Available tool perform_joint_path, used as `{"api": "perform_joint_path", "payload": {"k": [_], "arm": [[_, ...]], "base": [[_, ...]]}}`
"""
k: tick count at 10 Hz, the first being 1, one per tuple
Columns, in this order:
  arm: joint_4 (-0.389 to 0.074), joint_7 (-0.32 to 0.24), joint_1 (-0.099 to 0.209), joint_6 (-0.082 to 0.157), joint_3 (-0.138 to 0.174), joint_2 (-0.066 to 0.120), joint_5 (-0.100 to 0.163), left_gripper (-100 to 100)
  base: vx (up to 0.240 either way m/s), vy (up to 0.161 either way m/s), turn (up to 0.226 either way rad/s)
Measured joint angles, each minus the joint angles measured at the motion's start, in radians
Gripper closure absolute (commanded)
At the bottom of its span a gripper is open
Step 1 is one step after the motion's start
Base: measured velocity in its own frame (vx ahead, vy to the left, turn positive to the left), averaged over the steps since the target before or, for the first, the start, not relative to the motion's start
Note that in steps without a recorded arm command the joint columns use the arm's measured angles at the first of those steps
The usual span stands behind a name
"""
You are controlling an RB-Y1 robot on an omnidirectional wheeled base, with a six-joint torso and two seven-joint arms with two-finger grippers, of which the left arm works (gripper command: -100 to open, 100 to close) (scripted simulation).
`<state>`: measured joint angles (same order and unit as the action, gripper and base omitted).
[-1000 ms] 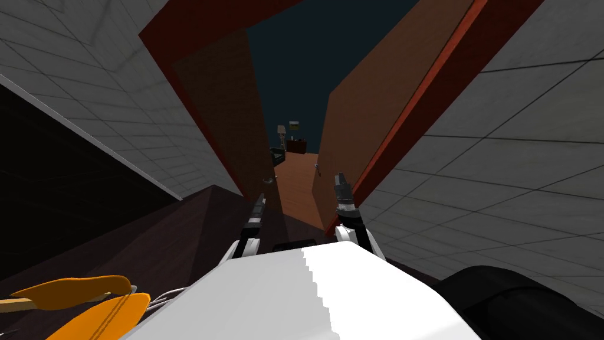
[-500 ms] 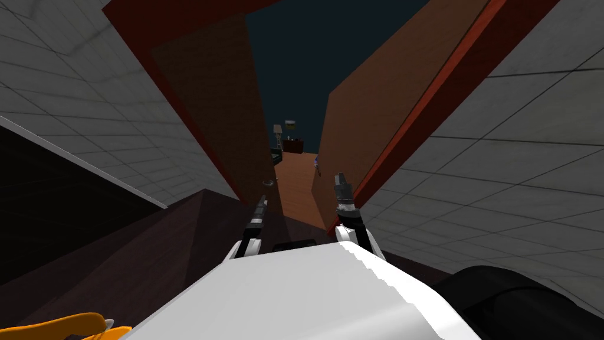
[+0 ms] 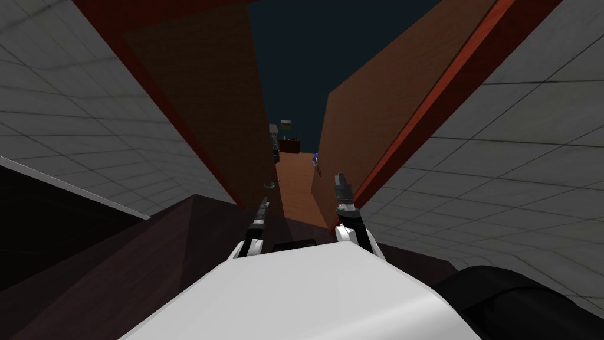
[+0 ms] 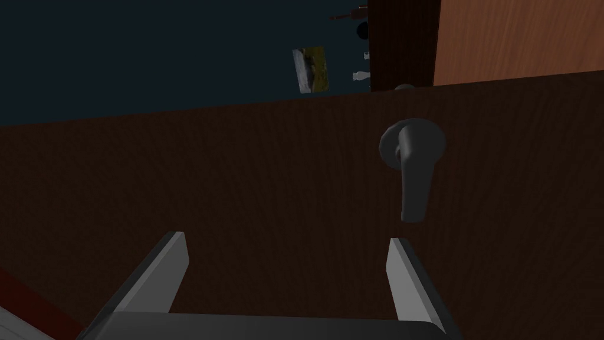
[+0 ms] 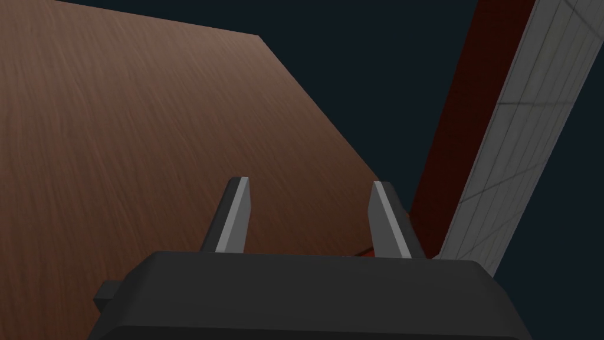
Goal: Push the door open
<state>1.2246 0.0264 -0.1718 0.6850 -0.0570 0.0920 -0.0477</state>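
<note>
While both arms reach forward side by side, I have the doorway straight ahead: two brown leaves stand ajar inside a red frame point(image 3: 454, 77), with grey tiled walls point(image 3: 519, 147) splaying to either side. The left door leaf point(image 3: 218, 106) is dark and in shadow, the right door leaf point(image 3: 377, 118) a warmer orange-brown, and a narrow gap runs between them. Through that gap I see a wooden floor point(image 3: 295, 183), a dark cabinet point(image 3: 289, 144) and a picture point(image 3: 285, 124) on the far wall. The left gripper point(image 3: 262, 203) points at the face of the left leaf with its fingers spread wide and nothing between them. In its wrist view a grey lever handle point(image 4: 413, 171) sits on the leaf just beyond one fingertip, apart from it. I cannot tell whether the fingers touch the wood. The right gripper point(image 3: 340, 180) is up by the lower edge of the right leaf, near the frame, its fingers also parted and empty, and the wood grain runs close beneath them in its wrist view.
</note>
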Motion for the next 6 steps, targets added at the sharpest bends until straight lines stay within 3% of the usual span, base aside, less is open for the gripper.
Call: {"api": "perform_joint_path", "payload": {"k": [2,6], "arm": [[-0.037,-0.003,0.011,0.006,-0.005,-0.007,0.002,-100],[-0.132,-0.012,0.046,0.019,-0.014,-0.025,0.009,-100]], "base": [[0.056,0.162,-0.134],[0.033,0.209,-0.144]]}}
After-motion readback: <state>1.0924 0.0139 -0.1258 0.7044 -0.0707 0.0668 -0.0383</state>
